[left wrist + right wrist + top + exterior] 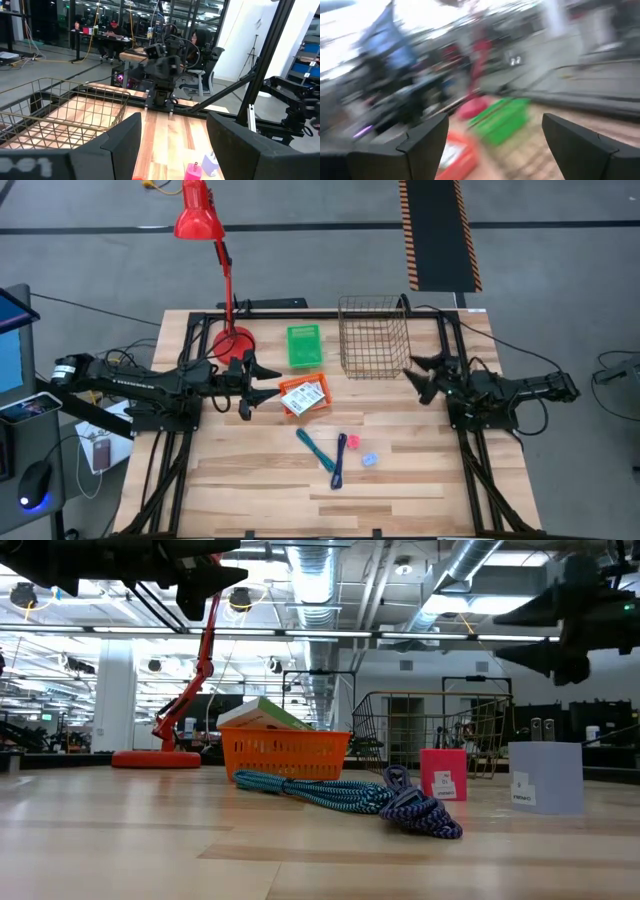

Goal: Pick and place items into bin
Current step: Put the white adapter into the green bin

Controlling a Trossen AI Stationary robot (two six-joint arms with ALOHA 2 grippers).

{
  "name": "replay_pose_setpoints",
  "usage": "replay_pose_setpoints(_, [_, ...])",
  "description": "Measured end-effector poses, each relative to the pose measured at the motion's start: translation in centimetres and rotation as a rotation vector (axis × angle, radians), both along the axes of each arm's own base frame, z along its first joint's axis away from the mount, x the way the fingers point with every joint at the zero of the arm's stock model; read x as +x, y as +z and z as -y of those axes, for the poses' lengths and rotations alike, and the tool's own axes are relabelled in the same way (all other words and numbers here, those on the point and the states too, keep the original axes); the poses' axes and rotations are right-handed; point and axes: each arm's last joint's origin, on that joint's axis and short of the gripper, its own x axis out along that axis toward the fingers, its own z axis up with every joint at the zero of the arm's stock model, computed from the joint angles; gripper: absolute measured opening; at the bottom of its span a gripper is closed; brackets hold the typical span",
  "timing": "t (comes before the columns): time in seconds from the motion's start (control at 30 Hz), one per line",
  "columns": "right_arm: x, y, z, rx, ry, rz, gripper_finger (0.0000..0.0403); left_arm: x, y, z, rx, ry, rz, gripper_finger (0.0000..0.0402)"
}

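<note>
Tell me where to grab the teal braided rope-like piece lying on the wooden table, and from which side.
Grip the teal braided piece near its free upper end, coming straight down with the fingers across its width. It lies flat and thin, and its lower end crosses the blue-purple braided piece, so that end is crowded.

Two flat white printed packets (pixel 308 394) sit overlapped in a shallow orange tray (pixel 286 388) at surface centre, tilted; in the low view the tray (pixel 285 753) shows orange lattice walls with a packet edge sticking up over the rim. Teal stick tool (pixel 317 448) lies flat nearer the front, angled diagonally; blue-purple stick tool (pixel 340 460) lies just beside it, nearly crossing at their lower ends. Low view shows both as braided, cord-like, ends touching (pixel 330 791). Tiny red-pink block (pixel 353 441) and light-blue block (pixel 368 459) stand upright just right of the sticks, close together, not touching. Wire bin (pixel 374 336) stands at the rear, right of centre, upright, nothing visible inside.
</note>
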Motion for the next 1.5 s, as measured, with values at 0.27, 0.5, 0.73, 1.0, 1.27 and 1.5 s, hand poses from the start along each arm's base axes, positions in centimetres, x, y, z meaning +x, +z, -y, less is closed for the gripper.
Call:
replay_pose_setpoints(0.27, [0.8, -1.3, -1.6, -0.045, 0.475, -0.154, 0.0317, 0.0, 0.0, 0.0, -0.001, 0.004, 0.000, 0.0213])
replay_pose_setpoints(0.5, [1.5, -2.7, -2.7, -0.007, 0.593, -0.313, 0.0317, 0.0, 0.0, 0.0, -0.001, 0.005, 0.001, 0.0213])
replay_pose_setpoints(0.73, [1.9, -4.2, -3.8, 0.026, 0.641, -0.452, 0.0317, 0.0, 0.0, 0.0, -0.001, 0.007, 0.001, 0.0213])
replay_pose_setpoints(1.0, [2.5, -4.8, -5.7, -0.013, 0.747, -0.488, 0.0317, 0.0, 0.0, 0.0, -0.001, 0.007, 0.001, 0.0213])
replay_pose_setpoints(1.27, [2.7, -6.8, -6.5, -0.086, 0.687, -0.643, 0.0317, 0.0, 0.0, 0.0, -0.001, 0.007, 0.001, 0.0213])
replay_pose_setpoints(1.5, [3.4, -7.3, -7.0, -0.088, 0.688, -0.636, 0.0317, 0.0, 0.0, 0.0, -0.002, 0.007, 0.001, 0.0213])
